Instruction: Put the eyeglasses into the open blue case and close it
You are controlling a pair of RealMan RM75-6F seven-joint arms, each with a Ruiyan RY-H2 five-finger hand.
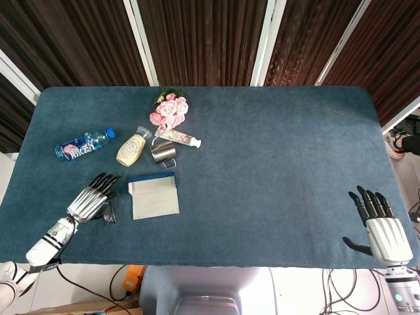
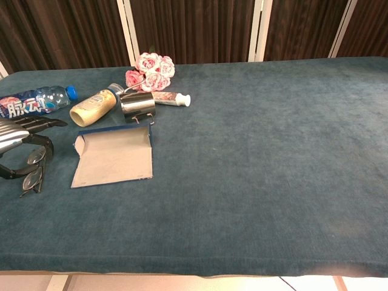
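**Glasses on cloth, left hand over them, case open**

Glasses (image 2: 31, 173) lay folded on the blue tablecloth (image 1: 275, 157) near the front left edge, just left of the case (image 1: 154, 195). In the head view they were mostly hidden under the left hand (image 1: 92, 199); the chest view showed both lenses, one beyond the other. Left hand sat directly above them, fingers (image 2: 37, 122) stretched toward the far side, index finger curved down beside the upper lens, thumb reaching in between the lenses. Could not tell whether the thumb or fingers touched the frame, or whether anything was gripped.

Case lay open and flat, pale lining up, blue edge at the far side, nothing inside it. Apart from the glasses by a narrow strip of cloth.

Right hand (image 1: 379, 224) hovered above the front right corner of the table, fingers spread, thumb out to the side, holding nothing. Well apart from everything else; seen only in the head view.

Behind the case: steel cup (image 1: 163, 153), squeeze bottle (image 1: 132, 147) on its side, tube (image 1: 182, 138), pink flowers (image 1: 169, 110). Water bottle (image 1: 84, 144) lay on its side further left, blue cap toward the squeeze bottle.
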